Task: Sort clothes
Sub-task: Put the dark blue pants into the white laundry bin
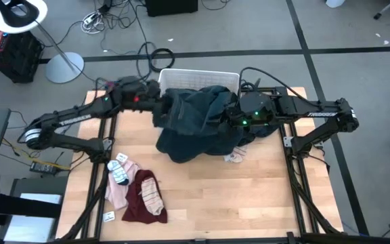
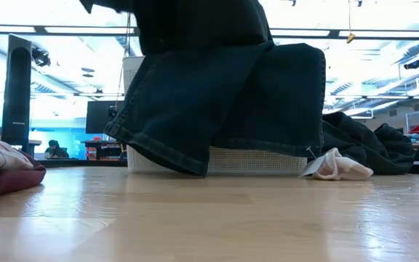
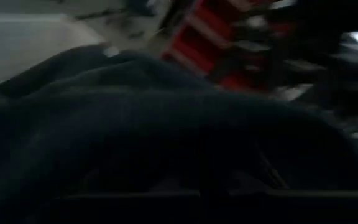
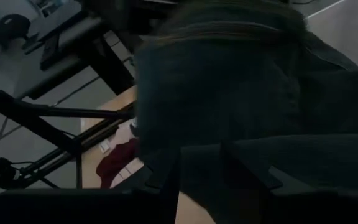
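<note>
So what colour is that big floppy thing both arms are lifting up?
Dark teal, like denim. The big garment shows best in the low view, hanging in front of the white bin.

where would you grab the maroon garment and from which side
Take the maroon garment at its bare lower edge, coming straight down from above. It lies flat near the table's front left, and a striped sock covers its upper part, so a pinch low down likely lifts the garment alone.

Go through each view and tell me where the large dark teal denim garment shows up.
High view: the large dark teal denim garment sits mid-table, draped over the white rectangular plastic bin.
Low view: garment hangs in the centre, in front of the bin.
Left wrist view: garment fills most of the picture.
Right wrist view: garment fills the right part.
Shared landmark: the bin.
</note>
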Robot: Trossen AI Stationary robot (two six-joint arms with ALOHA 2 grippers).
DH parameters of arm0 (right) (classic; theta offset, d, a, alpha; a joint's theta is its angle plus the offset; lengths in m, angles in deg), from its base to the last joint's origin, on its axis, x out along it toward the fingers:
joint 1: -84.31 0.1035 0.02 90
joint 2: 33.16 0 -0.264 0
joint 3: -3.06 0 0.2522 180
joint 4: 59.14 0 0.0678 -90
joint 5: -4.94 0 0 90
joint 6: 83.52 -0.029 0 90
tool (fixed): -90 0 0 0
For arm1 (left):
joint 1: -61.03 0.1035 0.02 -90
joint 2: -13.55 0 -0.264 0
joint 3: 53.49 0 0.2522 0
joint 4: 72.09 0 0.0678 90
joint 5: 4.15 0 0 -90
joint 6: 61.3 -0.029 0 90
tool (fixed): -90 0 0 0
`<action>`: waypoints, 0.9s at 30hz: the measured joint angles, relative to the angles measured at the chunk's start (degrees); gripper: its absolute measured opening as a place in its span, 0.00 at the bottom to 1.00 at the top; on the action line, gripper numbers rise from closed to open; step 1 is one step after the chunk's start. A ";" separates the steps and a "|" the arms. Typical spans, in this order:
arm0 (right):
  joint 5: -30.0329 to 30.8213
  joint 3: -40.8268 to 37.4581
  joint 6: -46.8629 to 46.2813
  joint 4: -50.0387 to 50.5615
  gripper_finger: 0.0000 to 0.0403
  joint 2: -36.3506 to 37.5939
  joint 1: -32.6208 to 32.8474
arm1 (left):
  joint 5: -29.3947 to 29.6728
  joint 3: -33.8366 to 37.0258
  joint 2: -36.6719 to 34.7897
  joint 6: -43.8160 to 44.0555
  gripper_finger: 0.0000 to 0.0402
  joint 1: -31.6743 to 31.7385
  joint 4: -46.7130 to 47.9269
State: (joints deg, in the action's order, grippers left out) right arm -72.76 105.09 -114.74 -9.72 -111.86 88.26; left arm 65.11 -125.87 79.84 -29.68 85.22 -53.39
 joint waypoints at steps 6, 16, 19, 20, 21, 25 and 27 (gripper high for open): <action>1.24 0.00 -0.70 -0.14 0.28 0.00 1.56 | 1.41 -4.14 8.35 -0.05 0.00 5.82 7.10; 1.29 0.04 0.24 -3.12 0.27 -1.75 1.85 | 2.44 -10.77 10.13 -3.13 0.00 8.75 11.82; 1.33 0.04 0.47 -3.63 0.25 -3.07 0.80 | 2.99 -16.26 10.03 -8.04 0.00 8.86 18.83; 1.30 0.04 0.91 -4.29 0.24 -3.47 0.58 | 3.71 -18.03 10.02 -10.03 0.00 8.86 21.37; 1.25 0.04 1.36 -5.00 0.24 -3.98 0.30 | 4.71 -19.85 10.02 -11.91 0.00 8.84 24.27; -0.60 0.04 2.88 -11.68 0.23 -6.23 -1.24 | 9.60 -26.32 10.02 -18.64 0.00 8.87 33.14; -1.67 0.04 2.99 -14.70 0.22 -7.78 -2.06 | 10.51 -28.67 10.00 -21.22 0.00 8.93 36.29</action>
State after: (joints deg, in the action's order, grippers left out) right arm -74.43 105.13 -111.76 -24.42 -119.64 86.21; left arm 75.62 -154.54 89.84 -50.90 94.15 -17.10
